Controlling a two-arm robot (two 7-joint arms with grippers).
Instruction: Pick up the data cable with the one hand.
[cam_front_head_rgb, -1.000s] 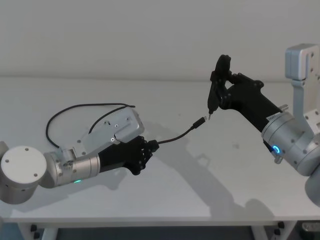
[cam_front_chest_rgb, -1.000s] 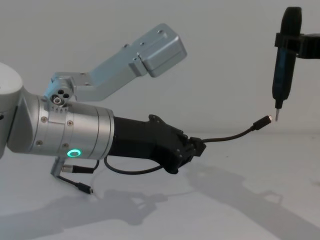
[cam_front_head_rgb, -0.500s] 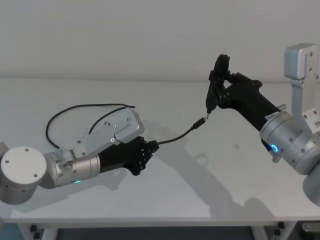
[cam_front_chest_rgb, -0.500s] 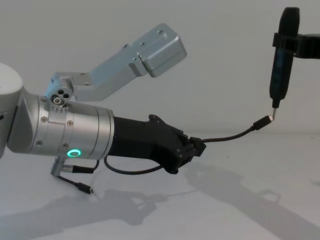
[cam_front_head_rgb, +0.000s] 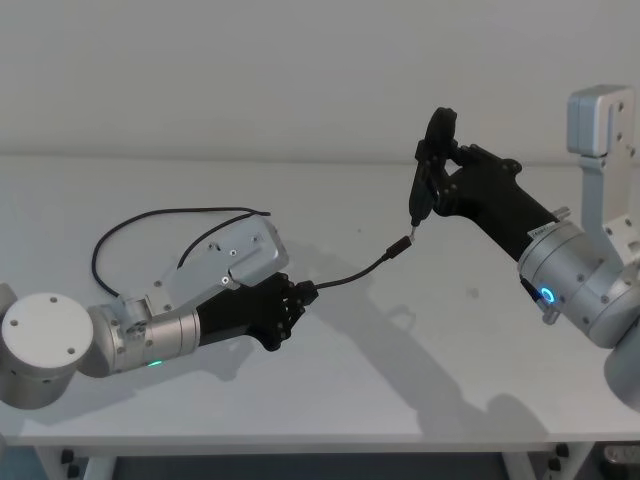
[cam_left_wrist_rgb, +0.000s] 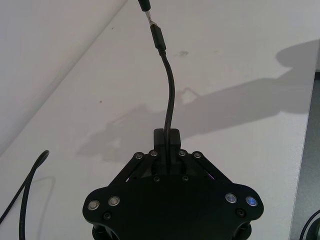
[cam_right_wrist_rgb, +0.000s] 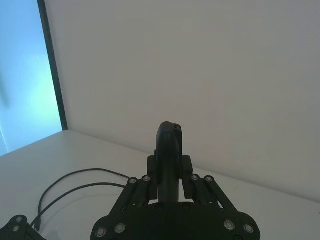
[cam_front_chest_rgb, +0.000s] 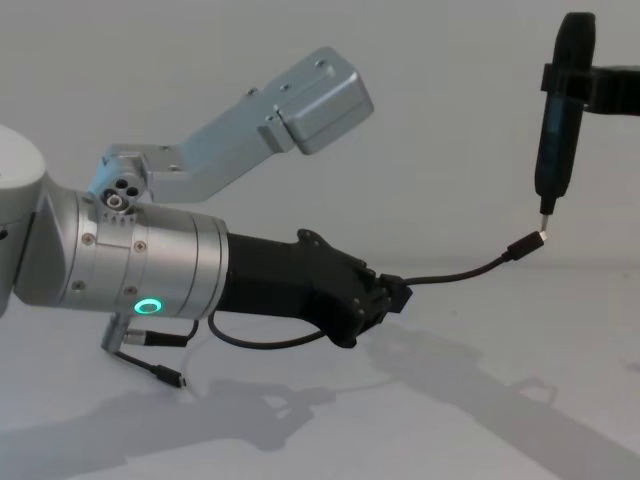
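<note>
White bench (cam_front_head_rgb: 330, 400), matte, plain wall behind. The data cable (cam_front_head_rgb: 140, 216) partly hangs over it: a black loop arches above the bench at rear left. One plug end (cam_front_chest_rgb: 172, 379) sits on the surface near the front left. Small dark speck (cam_front_head_rgb: 472, 293) at right.

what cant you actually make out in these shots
- Head view: the middle run of the data cable passes behind the left arm, so its path there is hidden.
- Chest view: the right gripper is cut off by the right edge where it clamps the slim tool.
- Left wrist and chest views: the tool tip touches the cable's plug.
- Left gripper: jaws closed on the cable.
</note>
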